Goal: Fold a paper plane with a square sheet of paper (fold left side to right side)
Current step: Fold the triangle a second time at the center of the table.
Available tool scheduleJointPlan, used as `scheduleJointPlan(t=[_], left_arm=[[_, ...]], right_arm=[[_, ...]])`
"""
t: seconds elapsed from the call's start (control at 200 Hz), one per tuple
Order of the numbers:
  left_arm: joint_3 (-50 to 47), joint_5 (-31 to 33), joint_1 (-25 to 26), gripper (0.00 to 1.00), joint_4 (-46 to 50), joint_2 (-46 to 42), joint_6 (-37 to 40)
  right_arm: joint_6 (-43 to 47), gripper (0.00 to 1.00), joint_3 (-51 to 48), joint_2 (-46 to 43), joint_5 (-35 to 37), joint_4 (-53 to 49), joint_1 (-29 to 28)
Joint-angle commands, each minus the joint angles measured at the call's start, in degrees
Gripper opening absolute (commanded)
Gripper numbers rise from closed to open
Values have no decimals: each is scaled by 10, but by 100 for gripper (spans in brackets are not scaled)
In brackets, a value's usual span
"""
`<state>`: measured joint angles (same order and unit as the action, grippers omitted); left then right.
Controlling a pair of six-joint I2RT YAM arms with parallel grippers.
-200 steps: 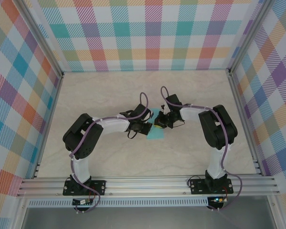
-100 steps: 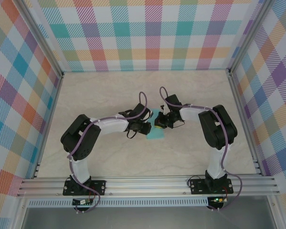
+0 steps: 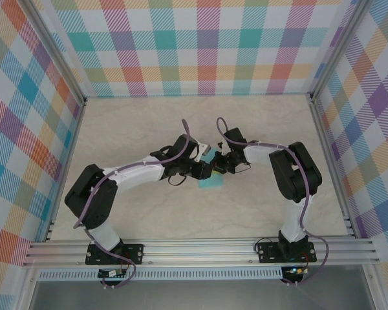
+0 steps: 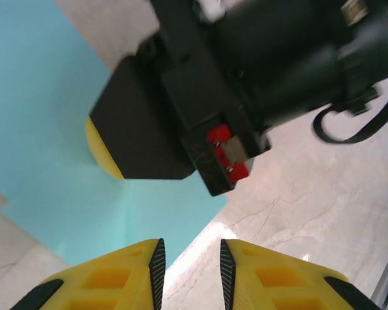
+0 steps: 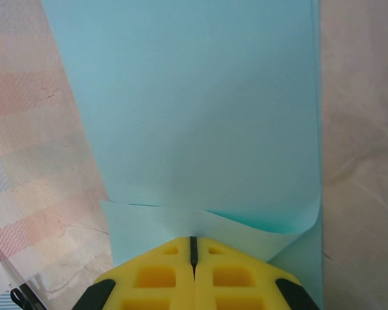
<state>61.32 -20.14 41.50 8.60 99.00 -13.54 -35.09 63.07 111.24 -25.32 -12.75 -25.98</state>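
Observation:
The square sheet of paper [image 3: 211,184] is light turquoise and lies at the table's middle, partly under both grippers. In the right wrist view the sheet [image 5: 194,110] has a near flap [image 5: 181,223] folded over and curling up. My right gripper [image 5: 193,240] is shut, its tips resting on that flap. My left gripper [image 4: 191,258] is open with nothing between its fingers, over the sheet's edge [image 4: 52,129] and bare table. It faces the right gripper's black body [image 4: 181,116] closely. From above, the left gripper [image 3: 205,169] and the right gripper [image 3: 215,169] nearly meet. No paper plane is in view.
The marble-look tabletop [image 3: 149,123] is ringed by plaid walls [image 3: 200,51] at the back and both sides. An aluminium rail [image 3: 200,250] carrying both arm bases runs along the near edge. Purple cables loop above both wrists.
My left gripper has gone from shut to open and has reached farther right, towards the right gripper; its elbow has swung down and left. The right arm has stayed still.

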Motion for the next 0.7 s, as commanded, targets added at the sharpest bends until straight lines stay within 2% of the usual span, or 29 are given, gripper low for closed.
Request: scheduleJointPlan(t=[0.0, 0.215, 0.695], left_arm=[[2, -34, -1, 30, -13, 26, -8], [4, -37, -1, 28, -17, 60, -8], [-21, 1, -1, 23, -17, 80, -12]], right_arm=[[12, 0, -11, 23, 47, -52, -1], [13, 0, -9, 22, 47, -54, -2], [18, 0, -7, 17, 48, -61, -1]])
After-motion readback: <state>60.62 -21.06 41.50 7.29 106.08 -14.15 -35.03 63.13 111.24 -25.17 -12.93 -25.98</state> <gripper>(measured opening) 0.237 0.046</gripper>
